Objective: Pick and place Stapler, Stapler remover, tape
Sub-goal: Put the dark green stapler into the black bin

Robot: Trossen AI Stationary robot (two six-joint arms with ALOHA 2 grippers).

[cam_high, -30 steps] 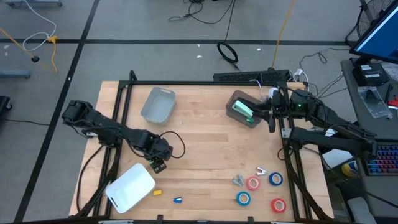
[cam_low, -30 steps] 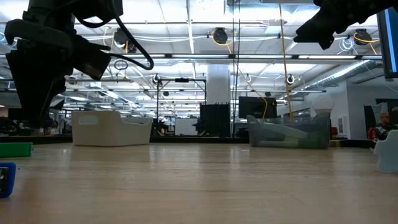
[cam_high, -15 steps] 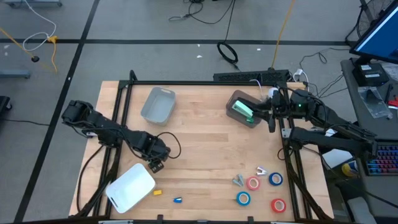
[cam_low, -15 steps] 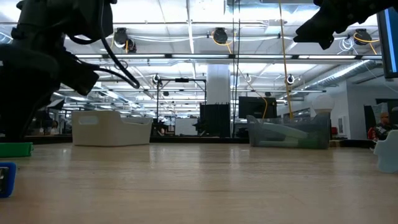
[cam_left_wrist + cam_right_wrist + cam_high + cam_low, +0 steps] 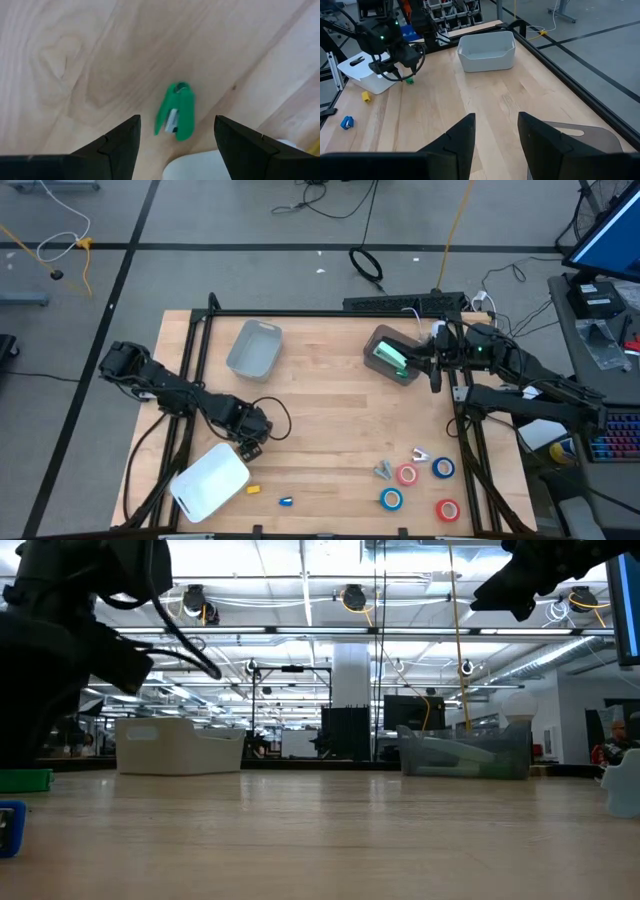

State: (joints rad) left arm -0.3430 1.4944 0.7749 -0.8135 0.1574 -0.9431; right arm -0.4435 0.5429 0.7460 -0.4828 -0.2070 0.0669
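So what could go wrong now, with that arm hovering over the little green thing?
The left gripper hangs open over the small green stapler, which lies right beside the white bin. A finger could land on the bin's rim or nudge the stapler aside. The stapler lies at a slant between the fingers, so closing might twist it or pinch only one end.

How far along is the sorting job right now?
Done: a green item lies in the dark bin.
In hand: open left gripper over a green stapler.
Left: four tape rolls, blue and yellow pieces on the table.
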